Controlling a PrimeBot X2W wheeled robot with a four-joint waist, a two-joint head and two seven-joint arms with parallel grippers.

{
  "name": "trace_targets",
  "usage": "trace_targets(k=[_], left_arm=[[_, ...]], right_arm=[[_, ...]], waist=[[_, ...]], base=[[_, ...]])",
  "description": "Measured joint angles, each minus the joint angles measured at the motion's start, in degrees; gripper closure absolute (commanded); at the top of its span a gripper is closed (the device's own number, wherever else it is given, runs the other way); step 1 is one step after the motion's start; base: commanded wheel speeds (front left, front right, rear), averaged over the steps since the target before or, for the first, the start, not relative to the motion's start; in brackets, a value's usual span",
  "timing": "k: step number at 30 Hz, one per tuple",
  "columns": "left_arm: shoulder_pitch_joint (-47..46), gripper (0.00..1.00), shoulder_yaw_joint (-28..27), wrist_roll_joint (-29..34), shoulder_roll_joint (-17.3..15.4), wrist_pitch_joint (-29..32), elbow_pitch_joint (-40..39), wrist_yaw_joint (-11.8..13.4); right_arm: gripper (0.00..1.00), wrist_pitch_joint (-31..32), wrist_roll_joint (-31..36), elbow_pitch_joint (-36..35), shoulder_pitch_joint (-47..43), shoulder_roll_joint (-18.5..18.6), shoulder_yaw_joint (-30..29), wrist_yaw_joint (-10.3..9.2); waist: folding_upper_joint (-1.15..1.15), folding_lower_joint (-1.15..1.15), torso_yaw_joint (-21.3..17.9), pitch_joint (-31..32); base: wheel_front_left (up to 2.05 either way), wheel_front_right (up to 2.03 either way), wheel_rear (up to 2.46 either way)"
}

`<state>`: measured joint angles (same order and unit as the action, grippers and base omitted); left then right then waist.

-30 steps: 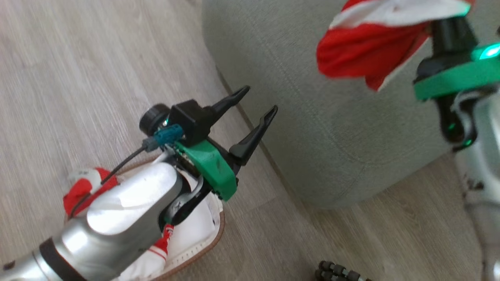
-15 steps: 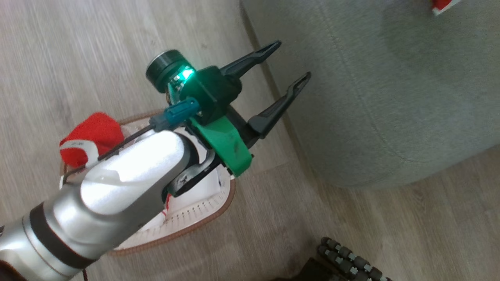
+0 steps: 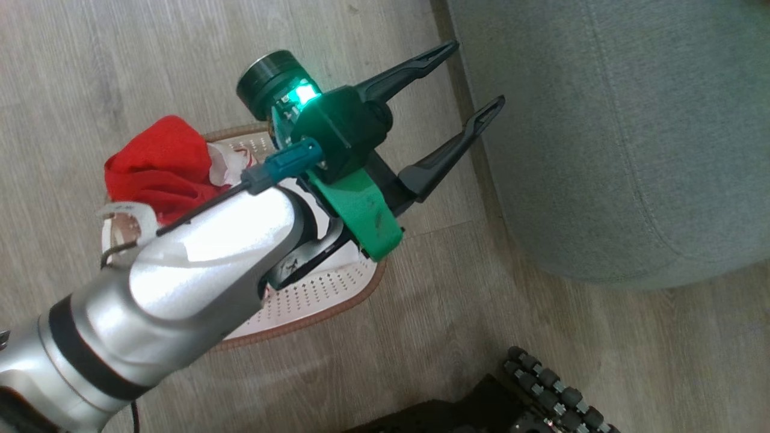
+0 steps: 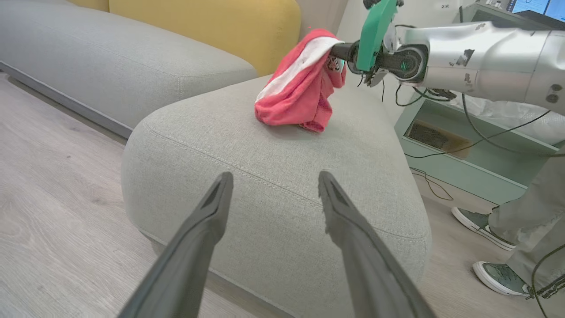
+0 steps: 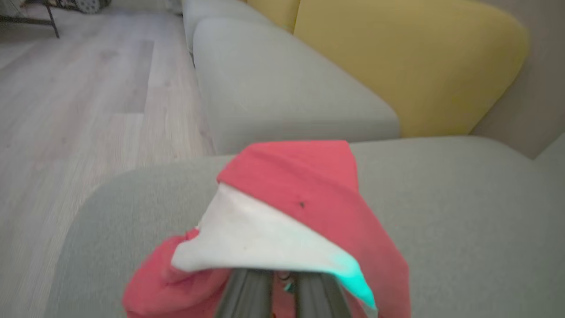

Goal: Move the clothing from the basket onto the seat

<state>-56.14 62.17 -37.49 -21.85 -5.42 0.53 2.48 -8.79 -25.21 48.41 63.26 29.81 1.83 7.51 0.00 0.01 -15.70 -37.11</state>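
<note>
Our right gripper [image 4: 339,51] is clamped tight on one red piece of the clothing [image 4: 300,84], pinching it at a white-trimmed fold. In the left wrist view the bundle hangs from the jaws, and its lowest folds appear to touch the top of the seat [image 4: 265,150] towards the cushion's 12 o'clock end. We judge this piece delivered but not released: the jaws must part before it counts.

Our left gripper [image 3: 476,73] stands wide and carries nothing. In the head view it hovers above the floor [image 3: 90,60], pointing towards 1 o'clock. From it the basket [image 3: 337,304] lies at 8 o'clock, partly under our left forearm [image 3: 198,264], and the seat lies at 3 o'clock, just beside the fingertips.

A second red piece [image 3: 159,165] sits bunched at the basket's 10 o'clock rim. By our reckoning the task is about half done, with one release and at least one more pickup to go. We cannot tell what else lies under the forearm.

The left forearm reaches in from 7 o'clock, with the gripper clear of the basket. In the left wrist view the right arm [image 4: 476,57] enters from 3 o'clock, roughly horizontal, with its gripper over the seat. A person's shoes [image 4: 485,229] stand on the floor at the seat's 4 o'clock.
</note>
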Motion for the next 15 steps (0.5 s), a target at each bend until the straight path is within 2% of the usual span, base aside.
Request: trace_targets(k=[6, 11, 13, 15], left_arm=[[-0.01, 0.00, 0.00, 0.00, 0.04, -0.47, 0.18, -0.01], [-0.01, 0.00, 0.00, -0.01, 0.05, -0.67, 0.98, -0.01], [-0.01, 0.00, 0.00, -0.01, 0.07, -0.74, 1.19, -0.01], [-0.01, 0.00, 0.00, -0.10, 0.09, -0.80, 1.26, 0.00]], right_arm=[[1.00, 6.80, 0.75, 4.93, 0.27, -0.64, 2.86, 0.00], [1.00, 15.05, -0.78, 7.32, 0.92, -0.96, 6.23, 0.00], [0.31, 16.31, -1.11, 7.17, 0.91, -0.89, 7.88, 0.00], [0.17, 16.38, -1.72, 6.90, 0.91, -0.77, 8.51, 0.00]], waist=[[0.00, 0.00, 0.87, -0.75], [0.00, -0.01, 0.97, -0.39], [0.00, -0.01, 0.94, -0.06], [0.00, -0.01, 0.92, 0.36]], base=[[0.00, 0.00, 0.00], [0.00, 0.00, 0.00], [0.00, 0.00, 0.00], [0.00, 0.00, 0.00]])
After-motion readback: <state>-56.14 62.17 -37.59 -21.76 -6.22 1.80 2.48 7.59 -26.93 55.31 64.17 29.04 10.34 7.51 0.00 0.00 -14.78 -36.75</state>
